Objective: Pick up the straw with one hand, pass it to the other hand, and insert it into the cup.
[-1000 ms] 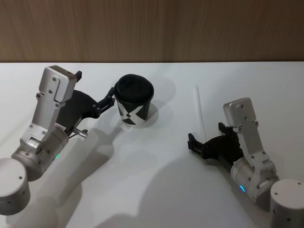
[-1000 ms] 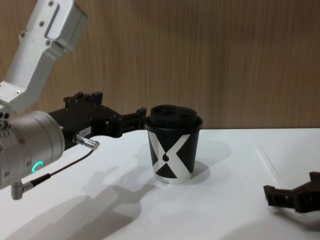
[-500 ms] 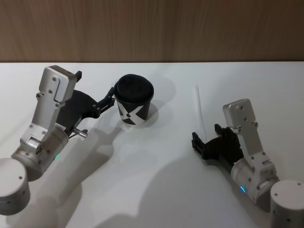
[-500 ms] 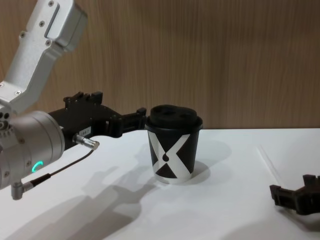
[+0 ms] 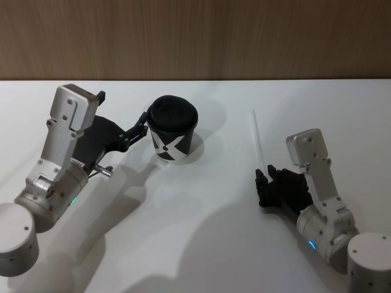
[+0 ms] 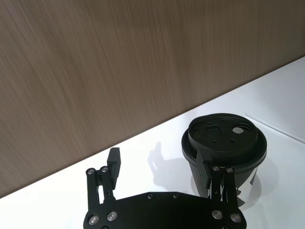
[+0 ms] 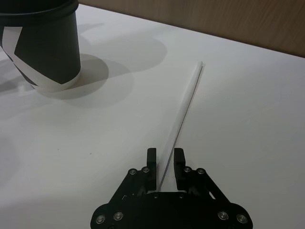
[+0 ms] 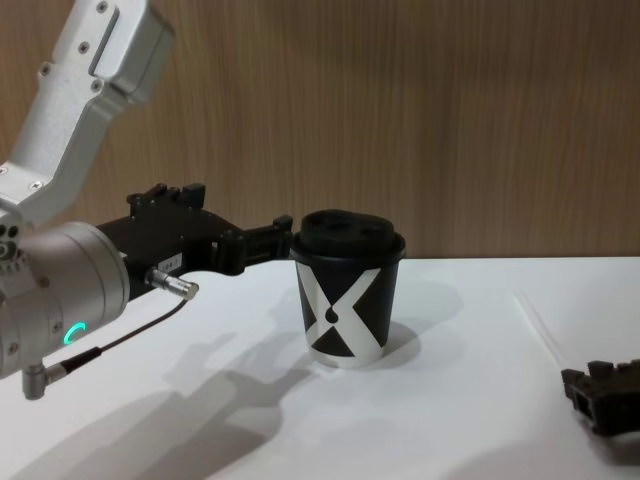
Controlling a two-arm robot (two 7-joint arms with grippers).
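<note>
Straw (image 5: 257,140) lies on the table (image 5: 201,232) right of the cup (image 5: 171,137); we see the right gripper (image 7: 165,155) straddling its near end, fingers barely apart. The left gripper (image 6: 158,157) is spread, one fingertip against the cup.

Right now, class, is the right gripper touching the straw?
Cannot tell. In the right wrist view the straw lies between the right gripper's fingers, which stand close on either side, but neither contact nor a clear gap shows plainly.
</note>
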